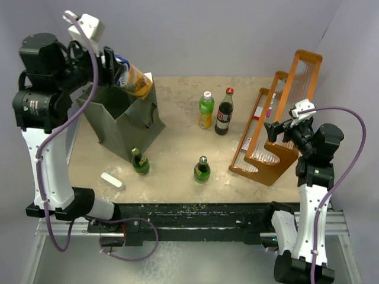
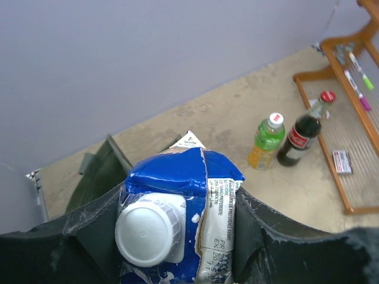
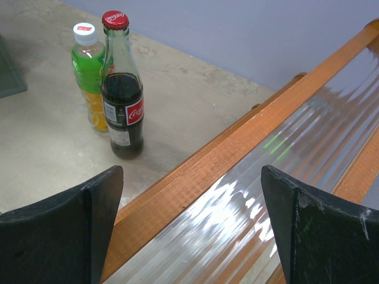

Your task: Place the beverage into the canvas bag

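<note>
Beverage carton [image 2: 172,174], blue with a white screw cap, is clamped in the left jaws, tilted above the open canvas bag [image 1: 121,127]. Judged light, stiff paperboard, crushable; best gripped across the flat side walls. Right jaws wide, empty, over the orange rack [image 3: 195,171].

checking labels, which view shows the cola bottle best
Right wrist: the cola bottle stands close and whole, with its red cap and label clear. Top external shows it small, from above. Left wrist shows it small and far off.

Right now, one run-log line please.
left gripper: shut on carton | carton: tilted over canvas bag | right gripper: open above rack
</note>
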Motion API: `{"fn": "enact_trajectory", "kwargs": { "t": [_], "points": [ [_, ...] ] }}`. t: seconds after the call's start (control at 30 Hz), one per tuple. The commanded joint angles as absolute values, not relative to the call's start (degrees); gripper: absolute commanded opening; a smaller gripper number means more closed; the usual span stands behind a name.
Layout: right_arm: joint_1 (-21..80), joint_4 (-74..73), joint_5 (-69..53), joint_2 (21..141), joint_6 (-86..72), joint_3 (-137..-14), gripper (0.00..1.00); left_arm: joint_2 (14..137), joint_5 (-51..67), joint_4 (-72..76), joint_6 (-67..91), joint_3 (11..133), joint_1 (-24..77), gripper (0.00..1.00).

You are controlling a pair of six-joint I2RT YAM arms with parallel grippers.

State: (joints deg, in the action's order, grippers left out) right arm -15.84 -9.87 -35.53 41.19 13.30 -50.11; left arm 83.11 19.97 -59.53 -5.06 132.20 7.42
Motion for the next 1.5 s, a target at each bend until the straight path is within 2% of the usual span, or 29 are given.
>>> {"fn": "enact_trajectory", "kwargs": {
  "t": [0.0,0.33,0.93,1.47],
  "points": [
    [-15.84,-13.07,-37.67,40.84,14.9,-49.05,1.0,77.7,20.25,-40.35,-1.81,141.59,1.9,0.0],
    [-15.9,-13.02,-37.67,41.02,14.92,-48.96,1.0,78.8,12.33,-39.98,-5.79,140.3,-1.85,0.0],
    [-15.9,-13.22,-37.95,40.21,15.11,-49.1,1.0,83.9,7.51,-37.84,-12.7,132.49,-1.85,0.0],
    [-15.91,-13.26,-37.97,40.25,15.18,-49.04,1.0,88.5,9.62,-31.87,-13.11,121.14,-1.85,0.0]
  ]
}}
